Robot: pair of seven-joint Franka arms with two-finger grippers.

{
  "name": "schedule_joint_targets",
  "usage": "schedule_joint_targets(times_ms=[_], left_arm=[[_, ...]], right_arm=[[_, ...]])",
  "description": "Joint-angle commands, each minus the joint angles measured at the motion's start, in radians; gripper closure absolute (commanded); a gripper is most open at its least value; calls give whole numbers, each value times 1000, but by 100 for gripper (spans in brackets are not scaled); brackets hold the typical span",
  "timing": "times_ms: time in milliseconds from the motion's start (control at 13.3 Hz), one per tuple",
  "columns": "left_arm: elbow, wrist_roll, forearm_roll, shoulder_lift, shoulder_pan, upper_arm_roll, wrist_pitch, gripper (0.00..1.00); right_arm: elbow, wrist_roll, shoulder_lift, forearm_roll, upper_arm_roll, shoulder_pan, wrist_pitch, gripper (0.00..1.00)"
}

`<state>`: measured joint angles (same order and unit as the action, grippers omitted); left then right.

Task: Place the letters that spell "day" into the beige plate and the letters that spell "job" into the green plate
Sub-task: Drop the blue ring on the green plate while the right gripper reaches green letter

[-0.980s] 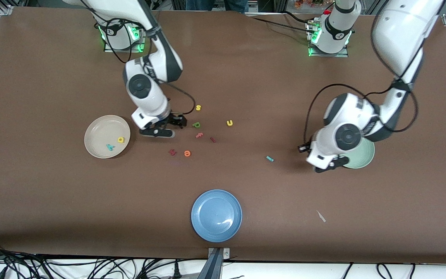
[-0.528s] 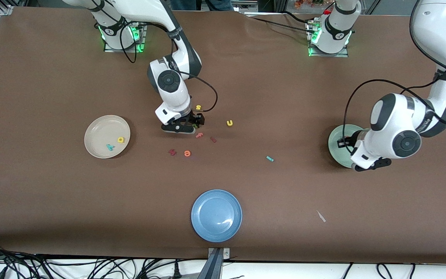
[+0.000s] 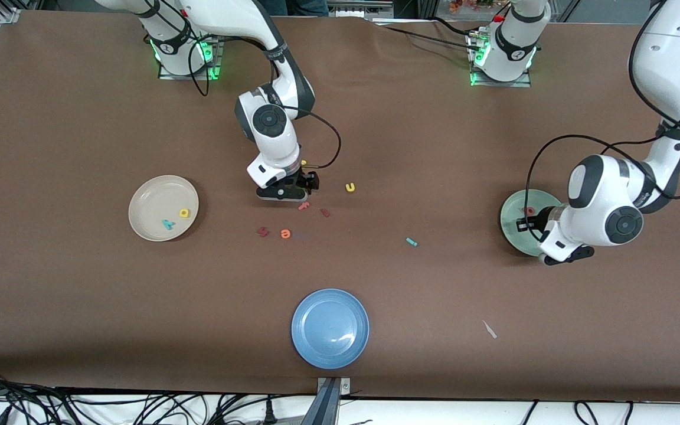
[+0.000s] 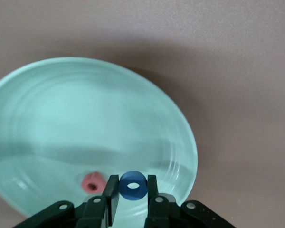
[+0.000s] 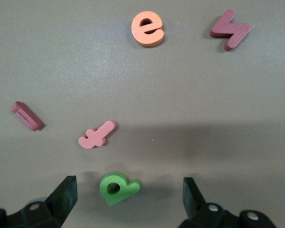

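The right claw (image 3: pixel 296 190) has moved away from the beige plate (image 3: pixel 145 200) and now hangs low over the cluster of loose letters near the middle of the table (image 3: pixel 80 307). Its jaws are spread wide with nothing in them, and in the right wrist view the green "a" (image 5: pixel 118 187) lies on the table between the two fingers, touched by neither. A second ago that claw was well clear of the beige plate's rim, on the side toward the letters.

The beige plate holds the yellow "d" (image 3: pixel 184 213) and the teal "y" (image 3: pixel 167 224), as it did before.

Farther from the beige plate than the green "a" lie the salmon "f" (image 5: pixel 97 134) and the dark red bar (image 5: pixel 26 115), and nearer to it the orange "e" (image 5: pixel 148 28) and the dark red zigzag letter (image 5: pixel 230 31), all unmoved. The yellow "u" (image 3: pixel 350 187) and the teal "j" (image 3: pixel 412 241) also lie where they lay.

The left claw (image 4: pixel 133 187) has swung from over the bare table beside the green plate (image 4: pixel 61 109) to a spot over its bowl. It is pinched nearly closed on the blue "o" (image 4: pixel 133 185), held above the plate. The salmon-red "b" (image 4: pixel 93 182) rests in the green plate just beside the claw.
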<state>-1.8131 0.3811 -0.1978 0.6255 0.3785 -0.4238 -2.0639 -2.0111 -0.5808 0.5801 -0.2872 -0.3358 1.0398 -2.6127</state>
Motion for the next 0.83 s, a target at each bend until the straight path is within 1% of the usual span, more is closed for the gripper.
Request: schedule_joint_targets(times_ms=[0,75,151,226,377,453,603,754], left_arm=[[6,13,12,0,-1,-6,1,5],[9,21,12,-9,-3,-6,5,0],[15,28,14,-19,-6,-7,22,0],[24,68,14,-27,-12,-26,30,0],[70,216,14,-23,-24,-91,28,1],[93,284,15,-20,-41,-108,27,1],[125,509,41,-7,-110,-110,15,1],[179,765,38,40,-182,-106,-36,1]], right_arm=[[20,-42,32,-14,-9,23,-15,1],[20,-44,38,-13,-9,28,-27,2],[20,-44,40,-13,-9,28,-30,2],[20,-44,40,-13,-9,28,-30,4],[18,-44,40,-13,-9,28,-30,9],[18,-44,40,-13,-9,28,-30,13],[18,-42,40,-13,-9,26,-30,22],[18,-34,40,-13,-9,26,-29,38]])
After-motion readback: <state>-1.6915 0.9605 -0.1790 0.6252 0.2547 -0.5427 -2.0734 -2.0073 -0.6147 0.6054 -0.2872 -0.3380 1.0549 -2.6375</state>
